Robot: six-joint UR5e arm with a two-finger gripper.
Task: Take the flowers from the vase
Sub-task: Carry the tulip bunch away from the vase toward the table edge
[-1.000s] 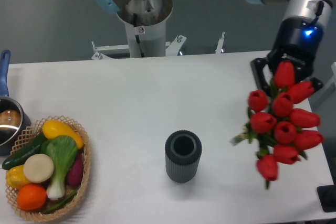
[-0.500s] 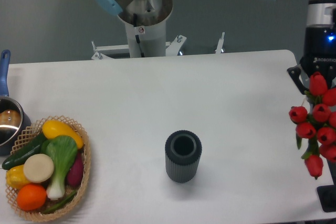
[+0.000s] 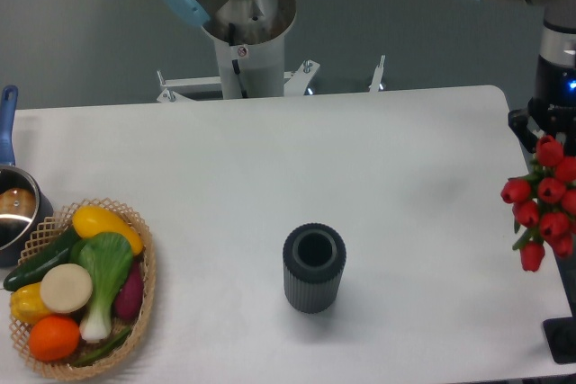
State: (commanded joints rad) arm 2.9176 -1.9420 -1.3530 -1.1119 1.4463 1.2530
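A: What sits at the left?
B: A basket (image 3: pixel 144 312) of vegetables on the bench (image 3: pixel 270 168), beside a pot (image 3: pixel 13 213), well apart from the job.
A: And the vase (image 3: pixel 314 268)?
B: Upright mid-bench, its mouth bare.
A: The flowers (image 3: pixel 543 209)?
B: Far right, off the bench edge, hanging from the claw (image 3: pixel 545 132), which grips them, likely to clear the vase.

Nothing here can be read. A small sticker (image 3: pixel 241 51) sits on the robot's base column (image 3: pixel 245 56), perhaps a warning sign, but it is too tiny to make out.
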